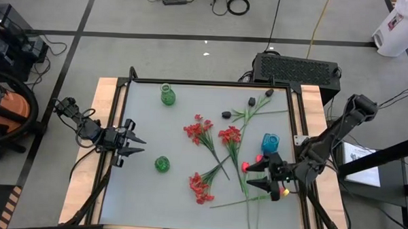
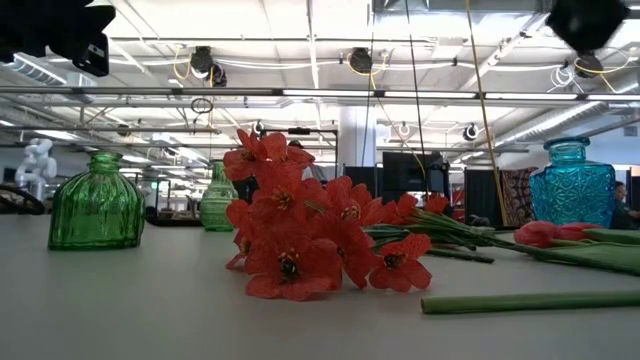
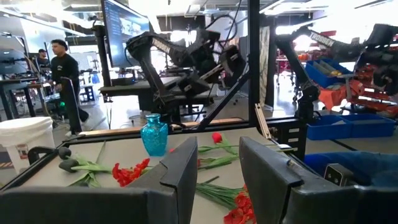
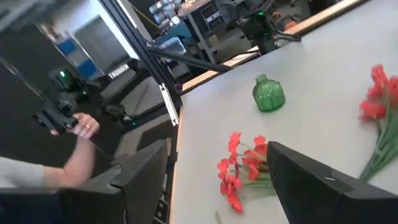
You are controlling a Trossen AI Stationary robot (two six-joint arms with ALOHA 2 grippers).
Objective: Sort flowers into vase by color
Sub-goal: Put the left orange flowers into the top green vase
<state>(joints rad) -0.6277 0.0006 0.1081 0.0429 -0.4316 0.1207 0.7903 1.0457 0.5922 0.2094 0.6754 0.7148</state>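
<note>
Red clustered-blossom sprays [image 1: 209, 155] lie mid-tabletop [image 1: 140, 187]; red tulip-like buds [image 1: 251, 162] lie at four o'clock beside the blue glass vase [image 1: 270, 142]. Green glass vases sit at eleven [image 1: 167, 95] and seven [image 1: 162, 164]. Right gripper [image 1: 262, 175], jaws open and empty, hovers over the green stems; left gripper [image 1: 136, 145], jaws parted and empty, waits at nine.

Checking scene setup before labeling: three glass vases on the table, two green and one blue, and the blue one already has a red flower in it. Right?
Not quite. There are three: two green ribbed glass vases and one blue glass vase. But the blue one holds nothing. The low view shows its neck bare, and the high view shows the red flower sprays lying loose on the table.
</note>
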